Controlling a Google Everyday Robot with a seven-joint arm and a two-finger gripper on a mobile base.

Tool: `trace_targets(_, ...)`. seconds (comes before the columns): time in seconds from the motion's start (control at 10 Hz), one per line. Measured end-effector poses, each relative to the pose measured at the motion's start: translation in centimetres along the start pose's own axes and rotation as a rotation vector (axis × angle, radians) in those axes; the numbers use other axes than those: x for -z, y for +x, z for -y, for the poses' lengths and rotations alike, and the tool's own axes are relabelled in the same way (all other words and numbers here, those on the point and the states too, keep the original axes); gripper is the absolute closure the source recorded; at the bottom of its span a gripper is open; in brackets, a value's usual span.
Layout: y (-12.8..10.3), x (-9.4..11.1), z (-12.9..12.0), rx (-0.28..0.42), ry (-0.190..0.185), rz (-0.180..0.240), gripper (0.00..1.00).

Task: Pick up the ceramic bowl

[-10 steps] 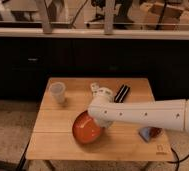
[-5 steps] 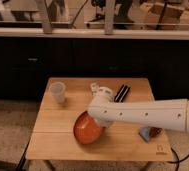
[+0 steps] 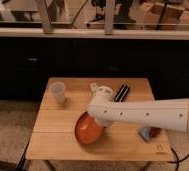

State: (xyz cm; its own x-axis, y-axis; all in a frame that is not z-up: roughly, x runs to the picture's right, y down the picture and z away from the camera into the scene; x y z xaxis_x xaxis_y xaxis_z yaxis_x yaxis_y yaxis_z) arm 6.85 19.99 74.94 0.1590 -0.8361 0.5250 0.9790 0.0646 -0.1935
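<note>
The orange-red ceramic bowl (image 3: 88, 130) is tilted on the wooden table (image 3: 53, 145), its right rim raised and its left side low near the tabletop. My gripper (image 3: 99, 120) sits at that raised right rim, at the end of the white arm coming in from the right, and it is shut on the rim. The arm's wrist covers the fingers and the bowl's right edge.
A small translucent white cup (image 3: 57, 92) stands at the table's back left. A black elongated item (image 3: 122, 92) lies at the back, with a small white object (image 3: 93, 87) beside it. A blue and brown packet (image 3: 149, 133) lies front right, under the arm.
The bowl was already tipped up earlier. Now it is still tipped up on its right side at the gripper. The arm has barely shifted.
</note>
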Motion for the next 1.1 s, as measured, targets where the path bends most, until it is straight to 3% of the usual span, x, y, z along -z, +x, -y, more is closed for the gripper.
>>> trace_targets(1.1, 0.0, 0.23, -0.75, 0.034, -0.012, -0.012, 1.0)
